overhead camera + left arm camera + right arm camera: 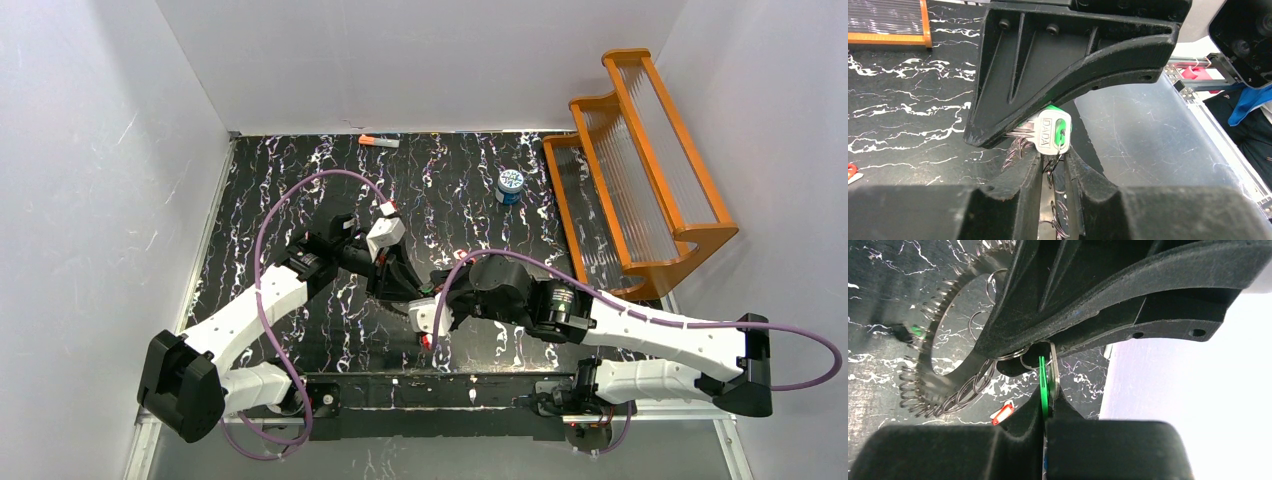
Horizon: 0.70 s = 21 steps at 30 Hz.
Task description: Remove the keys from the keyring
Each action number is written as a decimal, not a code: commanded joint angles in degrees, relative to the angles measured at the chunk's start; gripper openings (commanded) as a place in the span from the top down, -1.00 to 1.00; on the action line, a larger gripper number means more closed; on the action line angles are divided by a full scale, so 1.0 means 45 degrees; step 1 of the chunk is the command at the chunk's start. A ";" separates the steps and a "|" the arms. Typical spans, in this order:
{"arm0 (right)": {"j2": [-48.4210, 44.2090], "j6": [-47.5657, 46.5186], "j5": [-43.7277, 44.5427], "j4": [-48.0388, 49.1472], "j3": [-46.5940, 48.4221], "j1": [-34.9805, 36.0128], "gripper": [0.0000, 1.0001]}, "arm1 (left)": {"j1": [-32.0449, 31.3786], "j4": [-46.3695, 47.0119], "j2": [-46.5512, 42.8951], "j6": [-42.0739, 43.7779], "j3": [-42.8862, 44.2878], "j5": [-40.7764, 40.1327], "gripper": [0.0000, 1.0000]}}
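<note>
Pulling the green key (1043,382) off cleanly is the step in hand, I judge. The right pincer (1046,402) is clamped on this key's blade and holds it edge-on. The key hangs on a small wire loop right in front of its fingertips. The left pincer (1053,165) has its fingers drawn close together with the wire loops at the edge of the keyring (915,390) between them. As far as I can see, this is a grip.

To do it well, the left pincer should hold the keyring steady while the right one turns the key along the loop, following the wire to its open end. A straight pull would only drag the keyring. The two pincers almost touch, so the moves must be small and slow.

The red key (1002,414) lies on the tabletop (480,220) just beside the right pincer. I cannot tell if it is free. A small green bit at the far side of the keyring is perhaps another key.

The canister (510,186) stands well apart, beyond both pincers. Its top is closed, so what is inside does not show. In the rack (640,170), further to the right, I see nothing.
</note>
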 commanded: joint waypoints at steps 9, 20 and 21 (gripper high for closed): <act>-0.0769 -0.0394 0.1143 0.1021 -0.0309 0.0035 0.97 | 0.0038 -0.0215 -0.0563 0.0053 0.0432 0.0229 0.54; -0.0802 -0.0265 0.1010 0.0680 -0.0333 0.0035 0.97 | 0.0092 -0.0217 -0.0157 -0.0360 0.0607 -0.0930 1.00; -0.0812 -0.0255 0.1000 0.0607 -0.0324 0.0035 0.97 | 0.0123 -0.0216 -0.0132 -0.0472 0.0609 -0.1311 1.00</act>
